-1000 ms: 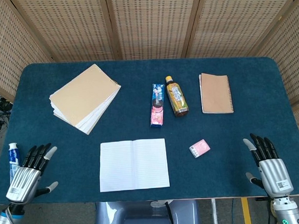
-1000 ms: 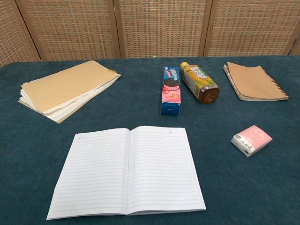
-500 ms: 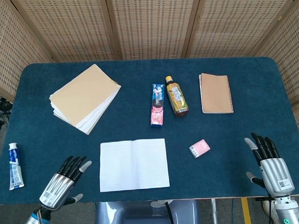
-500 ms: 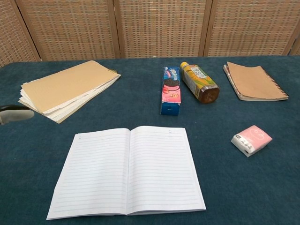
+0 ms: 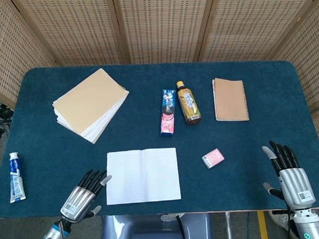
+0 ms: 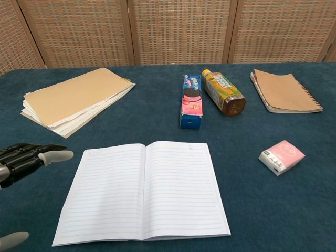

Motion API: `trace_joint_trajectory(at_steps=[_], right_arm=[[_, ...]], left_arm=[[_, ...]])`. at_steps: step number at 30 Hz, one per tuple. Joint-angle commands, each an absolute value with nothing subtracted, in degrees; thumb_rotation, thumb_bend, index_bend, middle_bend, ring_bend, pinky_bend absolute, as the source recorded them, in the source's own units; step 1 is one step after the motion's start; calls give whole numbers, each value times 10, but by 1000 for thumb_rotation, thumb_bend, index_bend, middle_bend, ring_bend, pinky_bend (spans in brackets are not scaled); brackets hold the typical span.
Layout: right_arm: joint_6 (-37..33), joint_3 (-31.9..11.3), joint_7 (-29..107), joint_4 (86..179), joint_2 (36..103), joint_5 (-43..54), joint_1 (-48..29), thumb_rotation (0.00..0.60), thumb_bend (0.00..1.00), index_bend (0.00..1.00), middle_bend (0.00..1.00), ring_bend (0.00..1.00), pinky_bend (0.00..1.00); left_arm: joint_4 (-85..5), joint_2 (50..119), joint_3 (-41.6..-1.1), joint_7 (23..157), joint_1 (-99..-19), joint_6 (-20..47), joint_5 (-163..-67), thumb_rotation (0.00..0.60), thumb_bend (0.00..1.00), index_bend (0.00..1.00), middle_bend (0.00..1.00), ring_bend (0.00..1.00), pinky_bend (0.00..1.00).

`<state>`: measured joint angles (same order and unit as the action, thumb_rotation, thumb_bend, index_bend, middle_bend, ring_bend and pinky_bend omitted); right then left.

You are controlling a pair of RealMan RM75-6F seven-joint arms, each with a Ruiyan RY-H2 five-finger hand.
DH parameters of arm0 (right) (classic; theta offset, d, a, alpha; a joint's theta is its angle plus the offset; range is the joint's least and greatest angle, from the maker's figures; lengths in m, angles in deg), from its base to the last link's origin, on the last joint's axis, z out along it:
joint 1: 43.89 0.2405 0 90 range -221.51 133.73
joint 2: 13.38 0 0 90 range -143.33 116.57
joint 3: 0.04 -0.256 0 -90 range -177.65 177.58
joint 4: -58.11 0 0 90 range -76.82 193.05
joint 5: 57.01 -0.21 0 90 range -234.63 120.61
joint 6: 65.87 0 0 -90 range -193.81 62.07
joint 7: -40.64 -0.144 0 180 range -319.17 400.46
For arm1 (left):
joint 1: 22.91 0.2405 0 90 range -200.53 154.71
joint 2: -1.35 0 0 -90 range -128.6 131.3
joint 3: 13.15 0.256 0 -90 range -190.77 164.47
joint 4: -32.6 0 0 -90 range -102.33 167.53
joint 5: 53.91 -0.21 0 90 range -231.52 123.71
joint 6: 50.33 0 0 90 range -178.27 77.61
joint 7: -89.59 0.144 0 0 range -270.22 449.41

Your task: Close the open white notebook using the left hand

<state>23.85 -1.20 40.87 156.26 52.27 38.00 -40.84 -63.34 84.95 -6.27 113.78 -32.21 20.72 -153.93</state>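
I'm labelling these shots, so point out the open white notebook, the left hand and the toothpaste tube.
open white notebook (image 6: pixel 144 191), chest view, centre fold.
left hand (image 5: pixel 81 198), head view, back of hand.
toothpaste tube (image 5: pixel 14 177), head view, mid-body.

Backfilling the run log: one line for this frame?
phase: approach | left robot hand: open, beside left page edge, no contact | white notebook: open flat | right robot hand: open, idle

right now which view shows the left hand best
The head view: the whole left hand shows with its fingers apart, just left of the open white notebook and holding nothing. The chest view catches only the fingers coming in at the left edge, beside the notebook's left page.
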Motion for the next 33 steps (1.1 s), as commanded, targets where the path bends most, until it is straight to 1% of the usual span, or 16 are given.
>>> trace_joint_trajectory(at_steps=[1, 14, 24, 31, 33], right_arm=[[238, -12, 408, 1562, 523, 381, -408, 600, 113, 0, 0, 0, 0], [216, -22, 396, 1553, 527, 354, -397, 600, 113, 0, 0, 0, 0], [213, -24, 387, 1550, 526, 348, -395, 600, 113, 0, 0, 0, 0], [234, -17, 385, 1559, 521, 370, -404, 600, 113, 0, 0, 0, 0], [229, -18, 383, 1557, 522, 366, -402, 600, 113, 0, 0, 0, 0]], left_arm=[[-633, 863, -66, 1154, -328, 194, -1527, 600, 299, 0, 0, 0, 0], [-631, 910, -77, 1207, -351, 145, -1485, 600, 301, 0, 0, 0, 0], [-620, 936, -82, 1241, -365, 129, -1464, 600, 301, 0, 0, 0, 0], [-623, 944, -69, 1268, -360, 136, -1457, 600, 301, 0, 0, 0, 0], [-618, 945, -69, 1275, -361, 135, -1455, 600, 301, 0, 0, 0, 0]])
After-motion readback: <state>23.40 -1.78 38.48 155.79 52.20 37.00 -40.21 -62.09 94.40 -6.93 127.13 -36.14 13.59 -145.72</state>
